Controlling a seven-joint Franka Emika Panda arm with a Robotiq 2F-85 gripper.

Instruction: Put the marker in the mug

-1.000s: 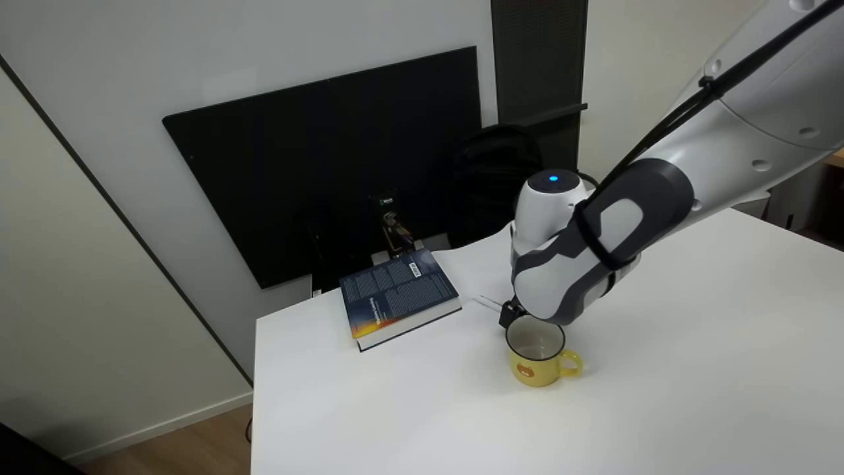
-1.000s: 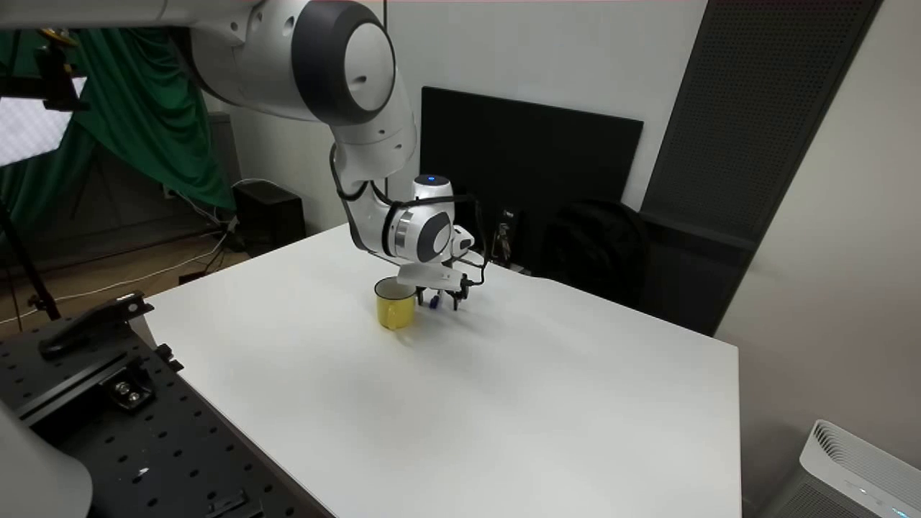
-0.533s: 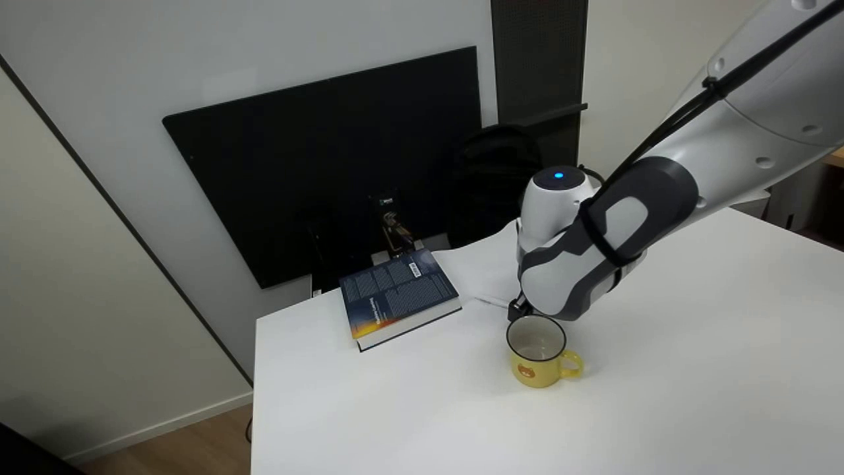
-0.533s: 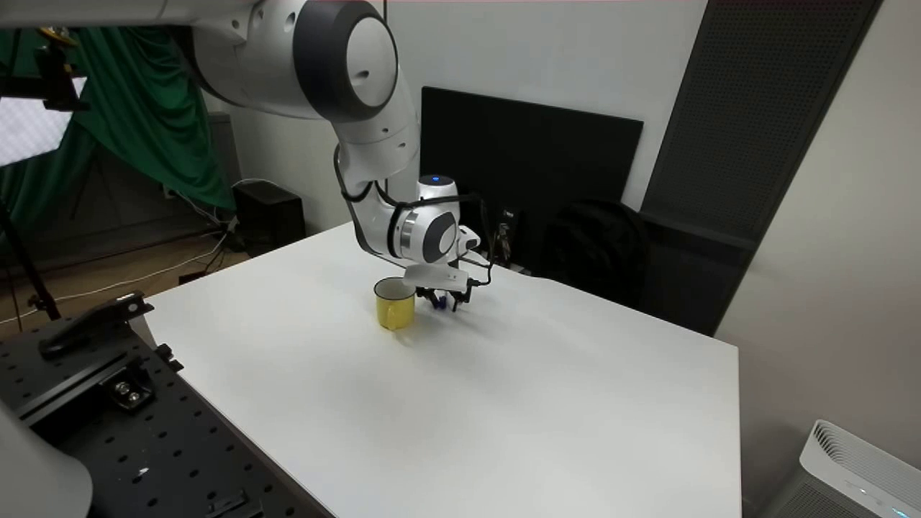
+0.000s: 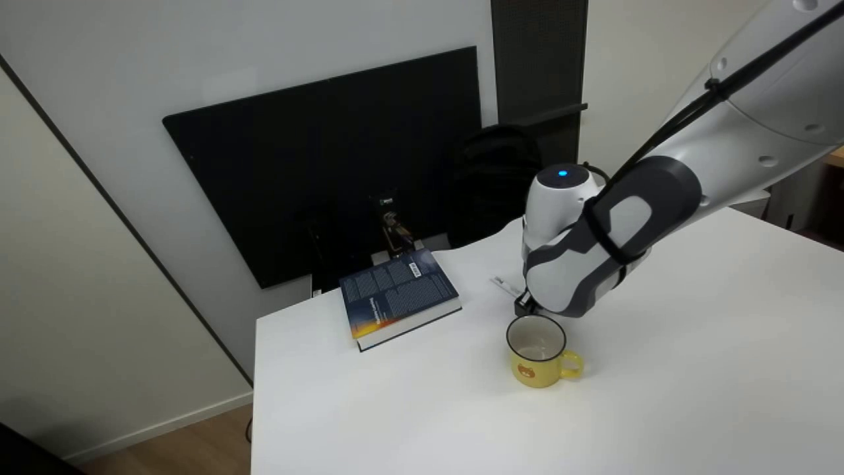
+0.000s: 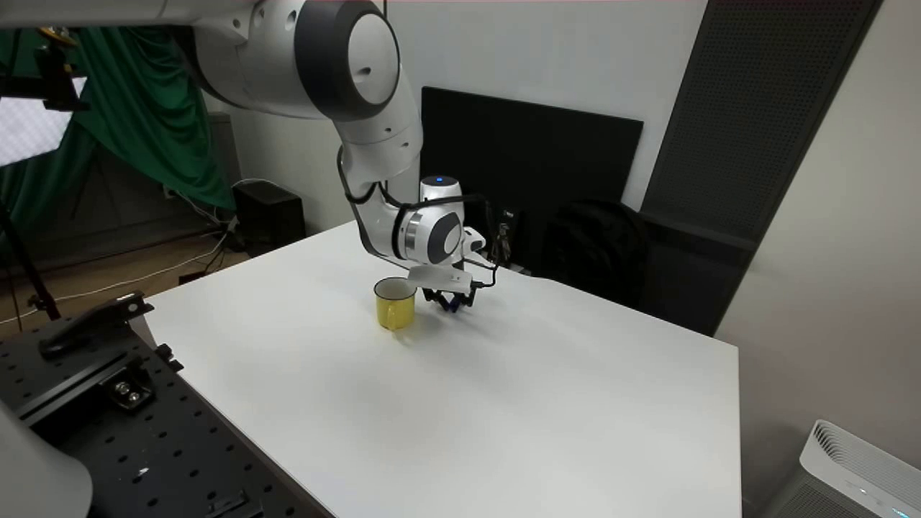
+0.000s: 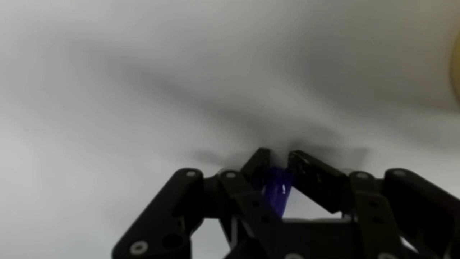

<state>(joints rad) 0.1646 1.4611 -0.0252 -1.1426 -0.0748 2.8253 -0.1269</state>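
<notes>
The marker, with a white barrel (image 5: 505,285) and a dark blue-purple end (image 7: 278,189), sits between the fingers of my gripper (image 7: 279,158), whose jaws have come together on that end. In an exterior view the barrel sticks out past the gripper toward the book. The yellow mug (image 5: 535,373) stands upright on the table right beside the gripper, its handle to one side and its pale inside showing no contents. At the right border of the wrist view only a sliver of the mug (image 7: 457,68) shows. Whether the marker still touches the table I cannot tell.
A thick blue book (image 5: 399,297) lies near the table's edge by the wall. Behind it are a black panel (image 5: 323,158) and a dark backpack (image 5: 498,178). The white table (image 6: 460,403) carries the mug and gripper near its far side.
My gripper has gone from open to shut on the marker. The arm has shifted slightly away from the book, and the marker has swung to a new angle. The mug stays put.
</notes>
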